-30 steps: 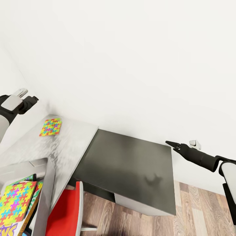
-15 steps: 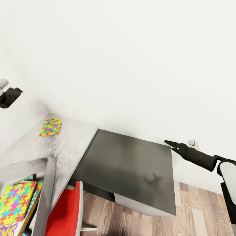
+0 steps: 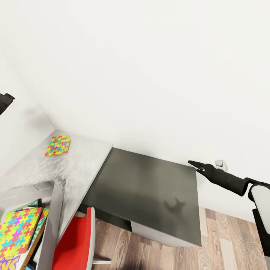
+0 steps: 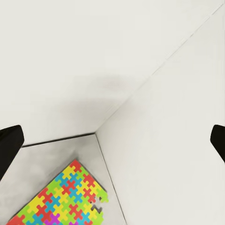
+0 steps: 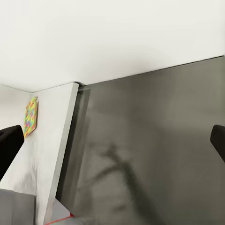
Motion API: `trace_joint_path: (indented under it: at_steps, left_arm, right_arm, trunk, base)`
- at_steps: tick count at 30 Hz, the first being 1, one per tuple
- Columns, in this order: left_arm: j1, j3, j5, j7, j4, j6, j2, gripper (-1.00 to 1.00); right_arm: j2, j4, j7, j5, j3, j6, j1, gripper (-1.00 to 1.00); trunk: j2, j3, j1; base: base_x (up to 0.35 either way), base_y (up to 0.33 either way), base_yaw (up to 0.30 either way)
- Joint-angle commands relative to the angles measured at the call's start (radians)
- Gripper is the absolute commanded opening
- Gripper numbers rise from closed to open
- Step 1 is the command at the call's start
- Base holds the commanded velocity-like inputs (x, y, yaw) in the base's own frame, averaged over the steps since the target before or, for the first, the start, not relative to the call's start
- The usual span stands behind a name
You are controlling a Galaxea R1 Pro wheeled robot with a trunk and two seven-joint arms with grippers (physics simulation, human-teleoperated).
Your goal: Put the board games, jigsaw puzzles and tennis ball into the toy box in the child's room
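The left end effector (image 3: 4,100), cut off at the frame edge, gapes wide and empty above a jigsaw puzzle (image 3: 58,145) lying flat near the surface's (image 3: 75,165) far corner. The right end effector (image 3: 198,165) spreads empty over the dark cabinet (image 3: 150,187). The toy box (image 3: 50,210) is partly cropped.

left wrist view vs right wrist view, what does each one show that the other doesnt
Left wrist view: the room corner where two white walls meet, and the jigsaw puzzle close up, individual pieces distinguishable.

Right wrist view: the dark cabinet top with the arm's shadow on it, plus a bit of the red chair.

Both: the same colourful jigsaw puzzle lying flat on the light table, the white wall behind it, and each claw's dark fingertips spread at the picture's edges with nothing between them.
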State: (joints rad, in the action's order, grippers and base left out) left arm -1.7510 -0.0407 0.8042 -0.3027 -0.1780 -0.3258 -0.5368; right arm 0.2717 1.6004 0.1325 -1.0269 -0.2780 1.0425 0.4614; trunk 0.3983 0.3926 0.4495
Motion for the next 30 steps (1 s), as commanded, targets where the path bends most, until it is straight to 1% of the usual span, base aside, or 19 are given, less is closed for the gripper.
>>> trace_joint_path:
  at_steps: [1, 20, 21, 22, 23, 28, 30]
  left_arm:
    - [-0.001, -0.004, 0.007, -0.006, -0.002, -0.005, 0.0, 1.0]
    - [-0.001, -0.004, 0.007, -0.006, -0.002, -0.005, 0.0, 1.0]
    - [-0.006, 0.0, 0.008, -0.005, 0.004, -0.007, -0.004, 1.0]
    - [-0.007, 0.0, 0.01, -0.003, -0.001, -0.008, 0.002, 1.0]
    - [-0.007, 0.0, 0.01, -0.003, -0.001, -0.008, 0.002, 1.0]
    - [0.015, 0.001, 0.014, 0.003, -0.016, -0.011, 0.027, 1.0]
    - [0.018, 0.001, 0.014, 0.003, -0.018, -0.012, 0.031, 1.0]
  right_arm:
    - [0.0, 0.0, 0.01, 0.01, -0.001, 0.005, 0.001, 1.0]
    - [0.0, 0.0, 0.01, 0.01, -0.001, 0.005, 0.001, 1.0]
    - [-0.001, 0.0, 0.005, 0.01, -0.001, 0.005, 0.003, 1.0]
    - [0.001, 0.0, 0.002, 0.011, -0.002, 0.005, 0.003, 1.0]
    - [0.001, 0.0, 0.002, 0.011, -0.002, 0.005, 0.003, 1.0]
    - [0.007, 0.002, -0.004, 0.012, -0.004, 0.005, 0.001, 1.0]
    - [0.007, 0.002, -0.005, 0.012, -0.005, 0.005, 0.0, 1.0]
  trunk:
    - [0.002, 0.002, 0.001]
    - [0.002, 0.002, 0.001]
    - [0.002, 0.002, 0.001]
    - [0.002, 0.002, 0.001]
    - [0.002, 0.002, 0.001]
    - [0.002, 0.002, 0.001]
    - [0.002, 0.002, 0.001]
  base:
    - [0.0, 0.0, 0.0]
    - [0.0, 0.0, 0.0]
    - [0.0, 0.0, 0.0]
    - [0.0, 0.0, 0.0]
    - [0.0, 0.0, 0.0]
    - [0.0, 0.0, 0.0]
    - [0.0, 0.0, 0.0]
